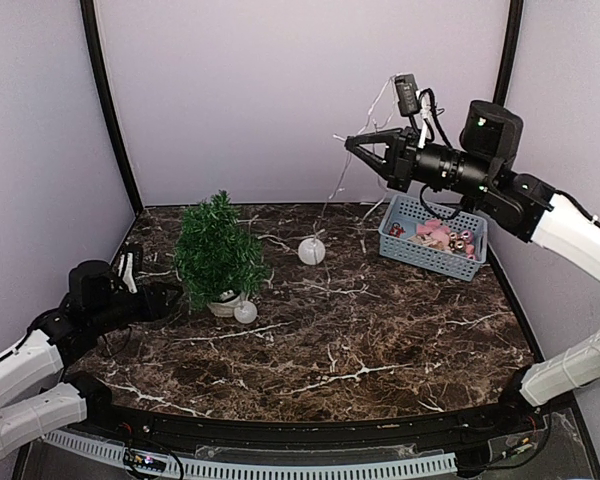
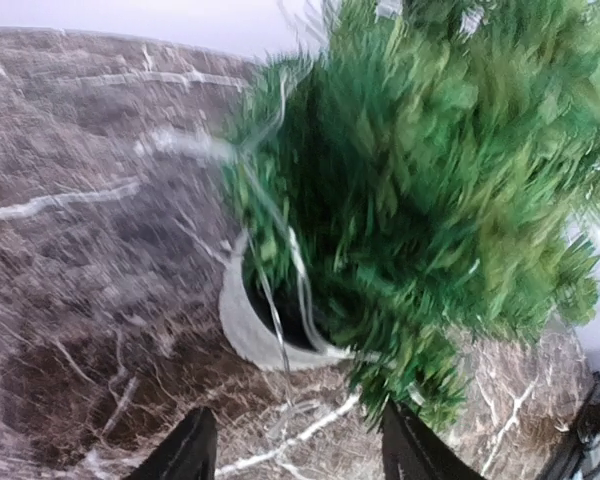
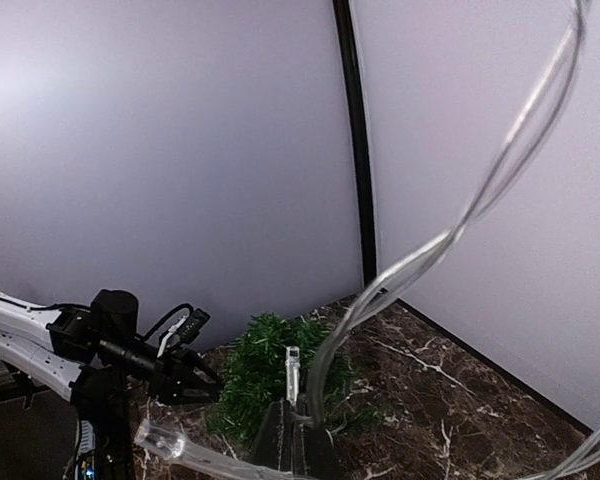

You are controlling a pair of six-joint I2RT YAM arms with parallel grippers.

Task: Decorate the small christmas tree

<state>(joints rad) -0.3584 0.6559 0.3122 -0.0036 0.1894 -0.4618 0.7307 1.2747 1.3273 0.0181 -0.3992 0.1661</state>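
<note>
The small christmas tree (image 1: 218, 250) stands upright in its white pot (image 1: 225, 305) at the table's left. My left gripper (image 1: 175, 293) is low beside the pot, on its left. In the left wrist view this gripper (image 2: 300, 452) is open, and the pot (image 2: 242, 320) and tree (image 2: 420, 180) are just ahead of its fingertips (image 2: 185, 450). A clear light string (image 2: 275, 330) trails from the pot onto the table between them. My right gripper (image 1: 352, 142) is high above the table, shut on the clear light string (image 1: 332, 190). In the right wrist view the string (image 3: 460, 220) loops up from the shut gripper (image 3: 300, 440).
A blue basket (image 1: 390, 245) of pink ornaments sits at the back right. One white ball (image 1: 311, 251) hangs on the string from my right gripper, above the table, and a smaller ball (image 1: 245, 312) rests against the pot. Grey walls close in the table on three sides.
</note>
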